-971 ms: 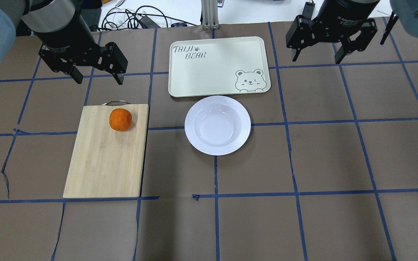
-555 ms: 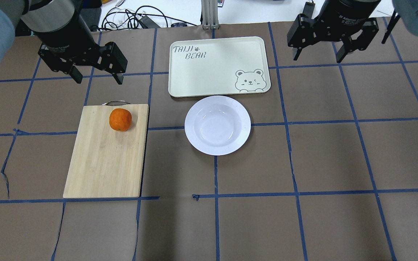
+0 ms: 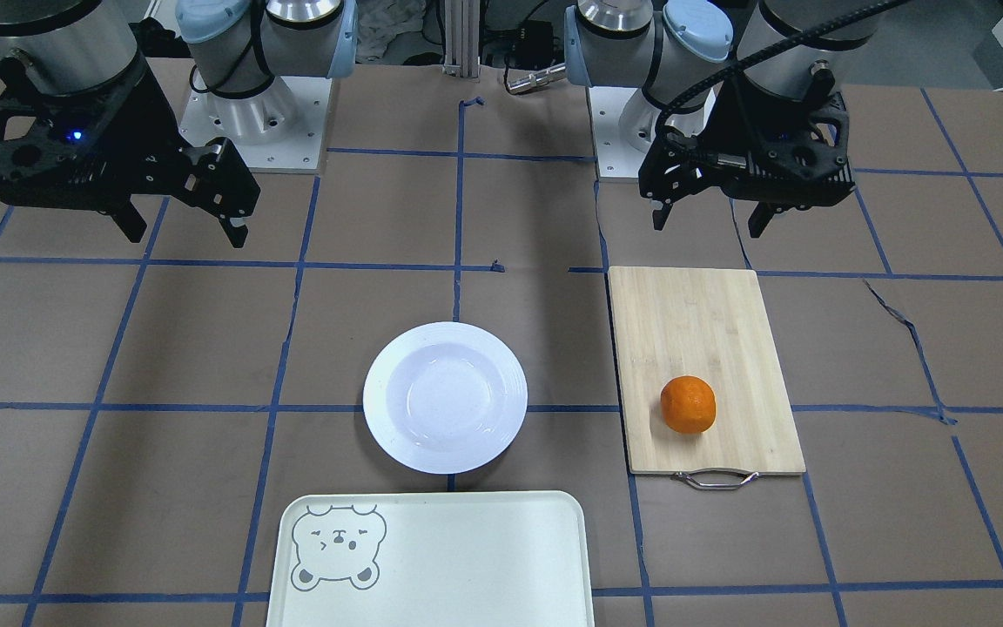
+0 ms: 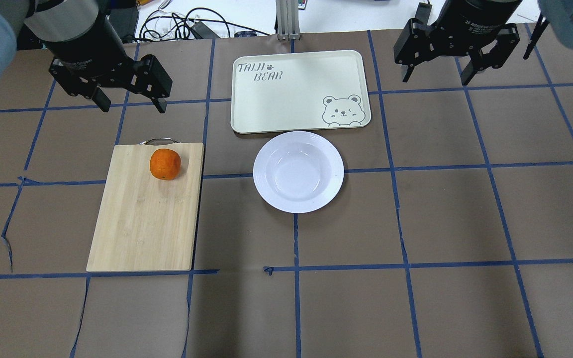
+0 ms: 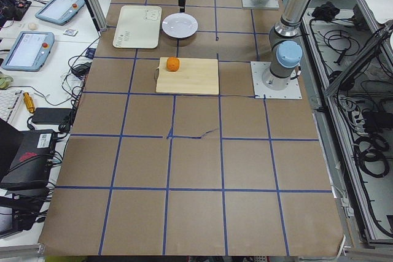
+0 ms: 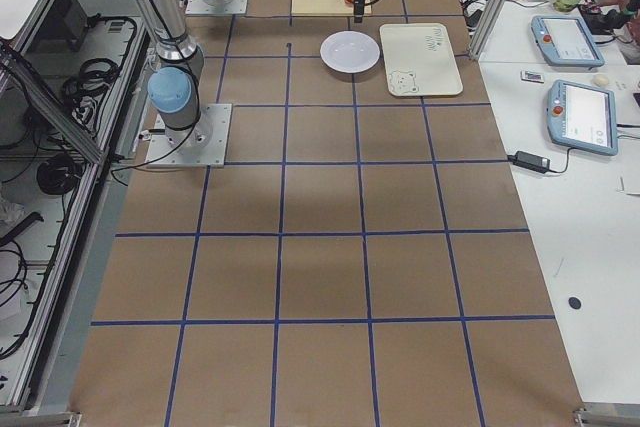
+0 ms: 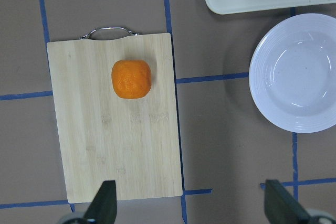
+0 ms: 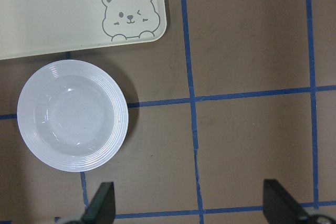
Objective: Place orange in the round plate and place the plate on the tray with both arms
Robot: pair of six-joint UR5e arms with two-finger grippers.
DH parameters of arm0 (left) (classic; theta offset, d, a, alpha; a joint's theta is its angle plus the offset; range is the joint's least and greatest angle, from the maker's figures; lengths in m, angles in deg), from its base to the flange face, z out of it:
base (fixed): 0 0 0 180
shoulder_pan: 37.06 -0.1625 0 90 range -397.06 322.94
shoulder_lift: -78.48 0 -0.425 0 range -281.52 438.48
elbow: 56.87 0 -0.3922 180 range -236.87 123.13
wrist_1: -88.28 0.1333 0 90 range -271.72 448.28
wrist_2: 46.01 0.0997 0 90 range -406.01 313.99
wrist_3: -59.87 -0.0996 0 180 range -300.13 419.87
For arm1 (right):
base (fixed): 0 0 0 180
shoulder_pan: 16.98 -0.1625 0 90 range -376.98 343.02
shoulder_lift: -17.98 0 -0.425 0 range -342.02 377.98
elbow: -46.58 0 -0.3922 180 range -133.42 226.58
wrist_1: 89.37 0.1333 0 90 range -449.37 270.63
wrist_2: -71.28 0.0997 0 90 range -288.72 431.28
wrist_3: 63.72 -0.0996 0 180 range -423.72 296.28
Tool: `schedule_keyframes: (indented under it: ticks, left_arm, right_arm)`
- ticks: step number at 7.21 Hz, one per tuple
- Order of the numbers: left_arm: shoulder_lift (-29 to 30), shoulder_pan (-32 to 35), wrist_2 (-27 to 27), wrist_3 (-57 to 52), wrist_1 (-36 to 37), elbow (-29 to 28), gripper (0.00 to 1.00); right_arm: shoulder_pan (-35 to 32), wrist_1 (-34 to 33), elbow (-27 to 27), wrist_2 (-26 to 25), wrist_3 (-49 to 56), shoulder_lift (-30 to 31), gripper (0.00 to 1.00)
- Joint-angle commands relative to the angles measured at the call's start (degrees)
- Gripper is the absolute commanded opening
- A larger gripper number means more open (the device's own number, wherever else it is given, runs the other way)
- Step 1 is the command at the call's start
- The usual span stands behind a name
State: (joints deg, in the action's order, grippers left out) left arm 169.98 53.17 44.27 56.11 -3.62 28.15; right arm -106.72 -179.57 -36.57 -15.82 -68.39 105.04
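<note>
Orange (image 4: 165,164) at rest on the bamboo cutting board (image 4: 142,219), near its metal-handled end and well apart from the round plate (image 4: 298,171). The plate lies empty on the worktop (image 4: 440,214), just beside the robot-side long edge of the tray (image 4: 296,94); whether the two touch cannot be settled from these views. Left gripper (image 4: 132,107) hangs high above the board, fingers (image 7: 104,203) spread wide and holding nothing. Right gripper (image 4: 435,79) hangs off to the right of the tray, likewise spread and empty. Neither step of the task is begun. The fruit is judged light and firm with slight give, and its dimpled skin favours grip. Being round, it may roll if nudged, so a hold from above across its widest girth seems best. The plate looks rigid, glossy and probably slippery and breakable; opposite sides of its wide ridged rim offer the hold.
</note>
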Motion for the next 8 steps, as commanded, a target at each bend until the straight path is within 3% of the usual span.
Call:
schedule_keyframes:
  ticks: [1, 5, 8]
  left_arm:
    - [0.52, -0.32, 0.25, 0.06, -0.3, -0.55, 1.0]
    - [2.53, -0.31, 0.69, -0.2, 0.92, 0.06, 1.0]
    - [11.47, -0.93, 3.57, -0.2, 9.42, 1.55, 1.0]
  right_arm:
    - [0.0, 0.02, 0.09, 0.0, 0.0, 0.04, 1.0]
    - [0.0, -0.06, 0.0, 0.0, 0.18, 0.04, 1.0]
    - [0.0, 0.02, 0.0, 0.0, 0.18, 0.04, 1.0]
